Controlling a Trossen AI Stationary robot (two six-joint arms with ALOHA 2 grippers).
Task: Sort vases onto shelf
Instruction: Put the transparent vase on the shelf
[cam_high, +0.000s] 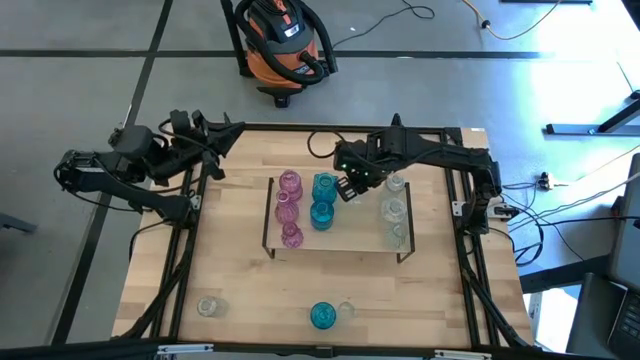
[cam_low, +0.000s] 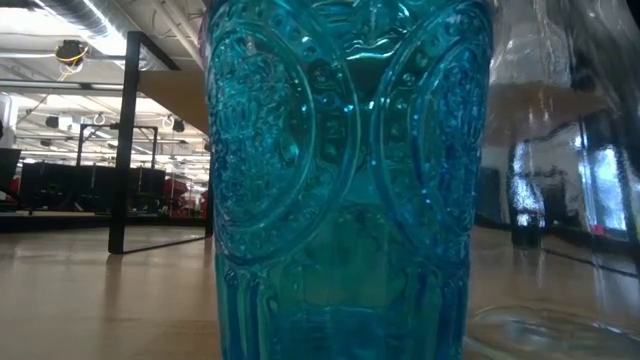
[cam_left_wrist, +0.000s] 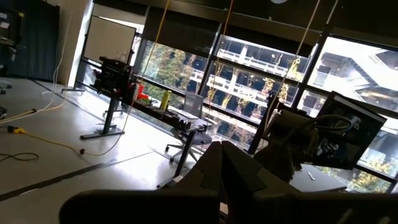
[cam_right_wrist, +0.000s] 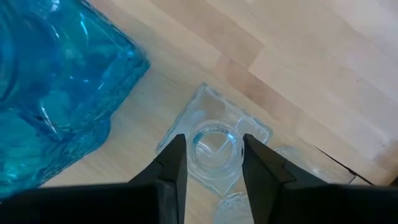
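One clear vase (cam_right_wrist: 214, 149) sits between the right gripper (cam_right_wrist: 211, 163)'s parted jaws.

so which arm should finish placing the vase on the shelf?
Right. Right gripper straddles a clear glass vase on the see-through shelf; left gripper is parked off the table edge.

Both arms are dark, jointed and boxy, with black cables looped along their links, a small green light glowing on the right arm's wrist (cam_high: 343, 160), and the right gripper (cam_right_wrist: 212, 163) ending in two flat, tapered black fingers.
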